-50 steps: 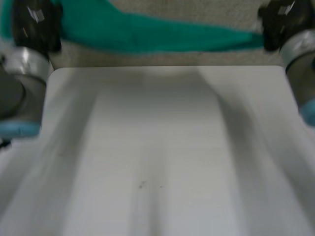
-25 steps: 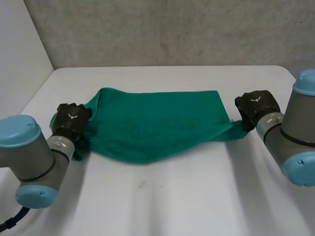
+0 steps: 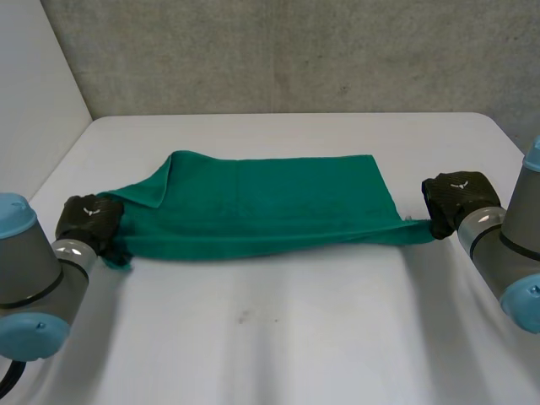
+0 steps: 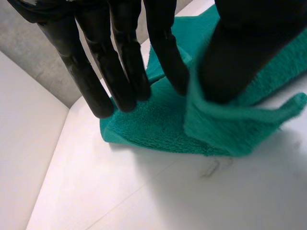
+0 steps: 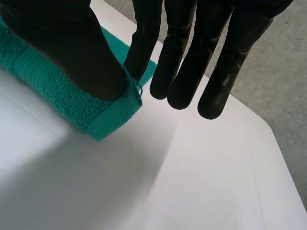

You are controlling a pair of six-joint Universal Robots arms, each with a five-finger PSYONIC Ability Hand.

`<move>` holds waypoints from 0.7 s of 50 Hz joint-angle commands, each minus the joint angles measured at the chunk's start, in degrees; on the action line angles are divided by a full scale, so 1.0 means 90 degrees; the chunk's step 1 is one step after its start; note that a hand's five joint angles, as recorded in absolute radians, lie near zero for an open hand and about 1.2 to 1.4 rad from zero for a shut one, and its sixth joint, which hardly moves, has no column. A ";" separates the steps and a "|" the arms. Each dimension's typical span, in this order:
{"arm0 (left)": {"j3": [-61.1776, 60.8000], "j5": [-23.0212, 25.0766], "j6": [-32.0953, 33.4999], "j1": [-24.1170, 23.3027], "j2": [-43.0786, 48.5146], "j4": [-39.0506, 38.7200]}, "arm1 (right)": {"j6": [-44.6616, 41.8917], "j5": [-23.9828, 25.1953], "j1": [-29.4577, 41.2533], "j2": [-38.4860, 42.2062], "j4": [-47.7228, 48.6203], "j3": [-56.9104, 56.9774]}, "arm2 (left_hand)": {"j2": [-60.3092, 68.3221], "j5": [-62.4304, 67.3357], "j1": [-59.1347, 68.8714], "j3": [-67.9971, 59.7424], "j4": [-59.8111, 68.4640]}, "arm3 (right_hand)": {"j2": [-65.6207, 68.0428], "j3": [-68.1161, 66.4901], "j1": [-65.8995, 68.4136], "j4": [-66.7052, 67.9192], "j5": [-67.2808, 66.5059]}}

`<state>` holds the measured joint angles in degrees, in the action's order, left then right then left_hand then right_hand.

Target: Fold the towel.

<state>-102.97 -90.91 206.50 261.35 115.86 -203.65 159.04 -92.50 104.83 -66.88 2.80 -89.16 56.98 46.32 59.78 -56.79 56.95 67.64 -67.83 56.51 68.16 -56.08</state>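
Observation:
A green towel (image 3: 270,202) lies spread across the middle of the white table (image 3: 295,337), its near edge stretched straight between my two hands. My left hand (image 3: 87,221) is at the towel's near left corner. In the left wrist view that corner (image 4: 225,129) is wrapped round the thumb and pinched against a finger of my left hand (image 4: 120,52). My right hand (image 3: 456,198) is at the near right corner. In the right wrist view the thumb pinches the towel's corner (image 5: 96,112) against a finger of my right hand (image 5: 201,52). The far left corner (image 3: 164,181) is folded over.
A grey wall (image 3: 295,51) stands behind the table's far edge. Bare table surface lies in front of the towel, between my arms (image 3: 34,278), and beyond the towel up to the far edge.
The towel, held up in the air a second ago, has come down onto the table. Since then both hands have moved apart and towards me, pulling the near edge straight.

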 commanded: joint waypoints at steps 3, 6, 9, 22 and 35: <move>-0.0024 0.0014 -0.0191 0.0170 -0.0811 0.0488 | -0.0132 0.0024 -0.0017 -0.0351 -0.0115 0.0121 | 0.2558 0.2631 0.2247 -0.2579 0.2561 | 0.1373 -0.1352 0.2610 0.1315 -0.1546; 0.0006 0.0149 -0.0191 0.0160 -0.1620 0.1004 | -0.0638 0.0024 -0.0017 -0.0859 -0.0446 0.0316 | 0.2558 0.2631 0.2247 -0.2579 0.2561 | 0.1373 -0.1352 0.2610 0.1315 -0.1546; 0.0074 0.0413 -0.0181 0.0160 -0.2305 0.1367 | -0.1427 0.0033 -0.0007 -0.1336 -0.1253 0.0686 | 0.2558 0.2631 0.2247 -0.2579 0.2561 | 0.1373 -0.1352 0.2610 0.1315 -0.1546; 0.0582 0.1381 0.0824 0.0443 -0.3646 0.3565 | -0.3296 0.0024 0.0100 -0.1954 -0.3738 0.1254 | 0.2558 0.2631 0.2247 -0.2579 0.2561 | 0.1373 -0.1352 0.2610 0.1315 -0.1546; 0.1342 0.0942 0.1596 0.0287 -0.0708 0.3312 | -0.3286 -0.0493 0.0432 0.0194 -0.2949 0.1556 | 0.2558 0.2631 0.2247 -0.2579 0.2561 | 0.1373 -0.1352 0.2610 0.1315 -0.1546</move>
<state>-97.26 -79.13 219.88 265.03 96.82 -170.26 128.93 -93.50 107.92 -74.65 -29.52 -78.80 68.62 55.19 65.46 -68.30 68.43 67.64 -67.83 56.51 68.17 -56.09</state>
